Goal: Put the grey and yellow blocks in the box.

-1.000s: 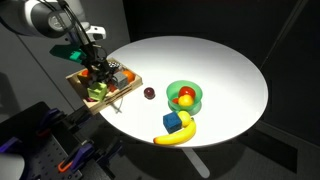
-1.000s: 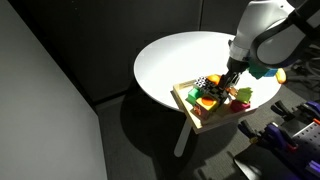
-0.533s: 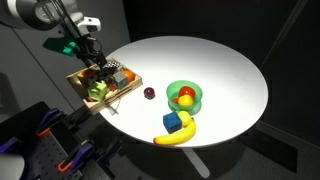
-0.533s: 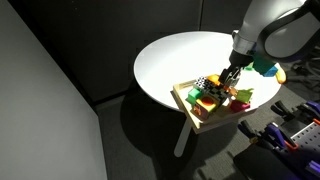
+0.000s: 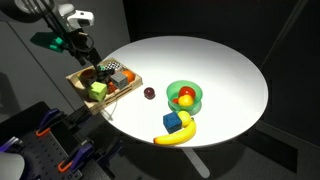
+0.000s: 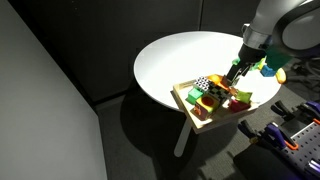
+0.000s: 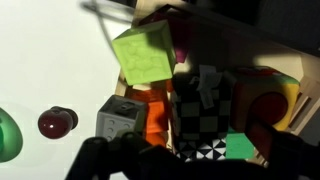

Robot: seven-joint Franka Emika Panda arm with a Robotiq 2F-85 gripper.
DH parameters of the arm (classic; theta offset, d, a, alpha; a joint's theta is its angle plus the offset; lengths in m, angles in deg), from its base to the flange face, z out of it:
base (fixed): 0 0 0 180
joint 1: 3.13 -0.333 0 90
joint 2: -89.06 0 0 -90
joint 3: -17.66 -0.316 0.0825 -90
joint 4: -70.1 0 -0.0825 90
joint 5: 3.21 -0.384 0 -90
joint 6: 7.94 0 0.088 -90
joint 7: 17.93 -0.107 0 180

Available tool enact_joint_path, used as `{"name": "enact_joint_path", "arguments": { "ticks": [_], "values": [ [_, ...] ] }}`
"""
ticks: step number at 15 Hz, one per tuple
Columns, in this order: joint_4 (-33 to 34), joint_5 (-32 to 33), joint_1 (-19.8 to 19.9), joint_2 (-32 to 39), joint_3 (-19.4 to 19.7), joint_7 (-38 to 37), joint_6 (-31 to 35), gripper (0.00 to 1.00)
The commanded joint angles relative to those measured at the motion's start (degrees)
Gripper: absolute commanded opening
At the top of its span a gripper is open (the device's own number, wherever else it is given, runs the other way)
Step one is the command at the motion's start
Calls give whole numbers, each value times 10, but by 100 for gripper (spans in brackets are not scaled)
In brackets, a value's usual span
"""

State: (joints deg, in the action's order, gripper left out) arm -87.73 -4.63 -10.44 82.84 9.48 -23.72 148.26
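Your tool [image 5: 87, 60]: jaws released, empty, above the shallow light-wood box [image 6: 184, 108]. Beneath the tool, apparently inside: yellow-green block [image 7: 145, 55], dull grey cube [image 7: 120, 118]. Step: placement looks finished. Next: lift clear without disturbing the contents.

Table: we see a round white table [image 5: 220, 70], brightly lit, standing on a pale leg [image 6: 183, 135].
Behind the table: we find a dark curtain [image 5: 200, 15].
Beside the table: we note a tall grey panel [image 6: 50, 100].
Under the table: we see dark floor [image 6: 140, 150].
Light: we find the room dim beyond the table.
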Motion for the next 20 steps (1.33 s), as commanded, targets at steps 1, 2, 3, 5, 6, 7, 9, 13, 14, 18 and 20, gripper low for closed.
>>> {"name": "enact_joint_path", "arguments": {
  "ticks": [1,2,3,5,6,7,9,13,14,18,20],
  "values": [
    [-34,-39,-10,-68,4,6,-34,100],
    [-10,-44,-11,-61,5,7,-56,100],
    [-13,-47,-12,-73,5,6,-67,100],
    [-10,-56,-14,-95,6,8,-94,100],
    [-10,-57,-15,-107,6,7,-107,100],
    [-10,-58,-16,-121,6,7,-119,100],
    [-13,-57,-18,-152,5,4,-140,100],
    [-13,-54,-21,-212,3,-2,-173,100],
    [-13,-53,-21,-226,2,-5,-177,100],
    [-10,-55,-26,-273,1,-10,-193,100],
    [-6,-54,-26,-289,0,-15,-198,100]
  ]
}}
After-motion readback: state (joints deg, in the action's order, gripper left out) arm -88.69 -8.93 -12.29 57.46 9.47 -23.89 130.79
